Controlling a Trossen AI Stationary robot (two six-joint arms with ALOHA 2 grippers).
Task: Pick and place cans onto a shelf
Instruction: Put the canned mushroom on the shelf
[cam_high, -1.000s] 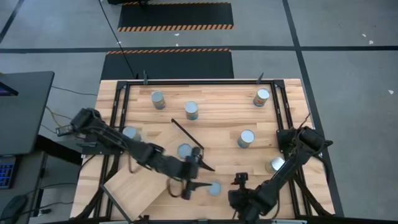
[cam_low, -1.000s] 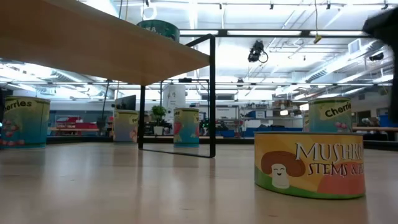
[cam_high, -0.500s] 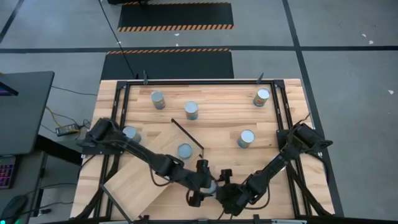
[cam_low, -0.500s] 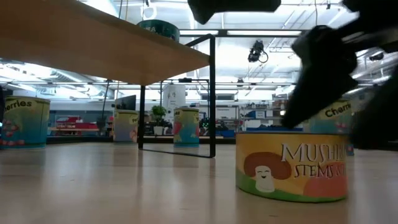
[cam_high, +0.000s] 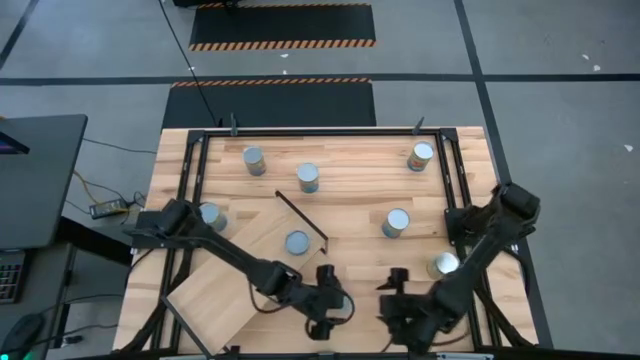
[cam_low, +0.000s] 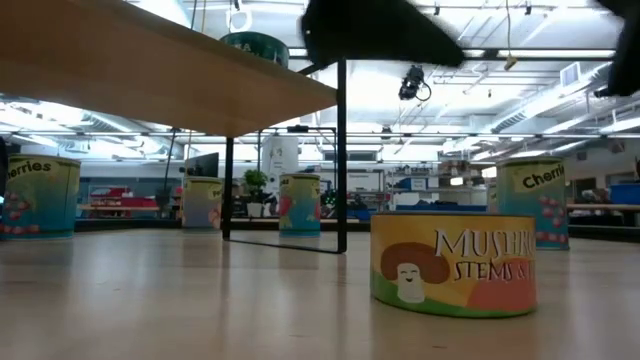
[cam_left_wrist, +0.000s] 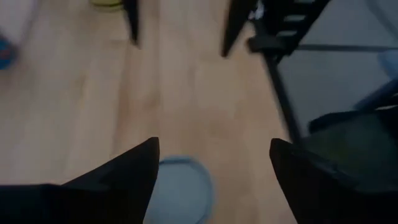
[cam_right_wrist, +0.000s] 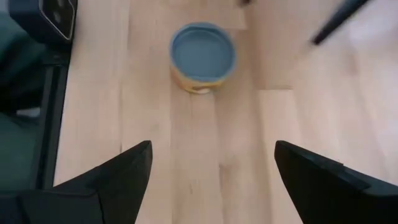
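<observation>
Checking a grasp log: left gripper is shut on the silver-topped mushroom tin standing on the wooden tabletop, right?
No: the left gripper is open over the silver-topped mushroom tin standing on the wooden tabletop, as the left wrist view shows.

A: High view: straight down from well above, whole tabletop (cam_high: 350, 215) plus floor around it.

B: Low view: at table height, level across the wood into the room. Very near one can (cam_low: 452, 264), mushroom label filling the lower right.

A: Left wrist: looking down past own fingers (cam_left_wrist: 121, 180), close over the wood, same can (cam_left_wrist: 180, 190) at the near edge. Overlap with low view there.

B: Right wrist: also downward, a bit higher. Same can (cam_right_wrist: 203, 57) ahead, so shared by three views.
</observation>
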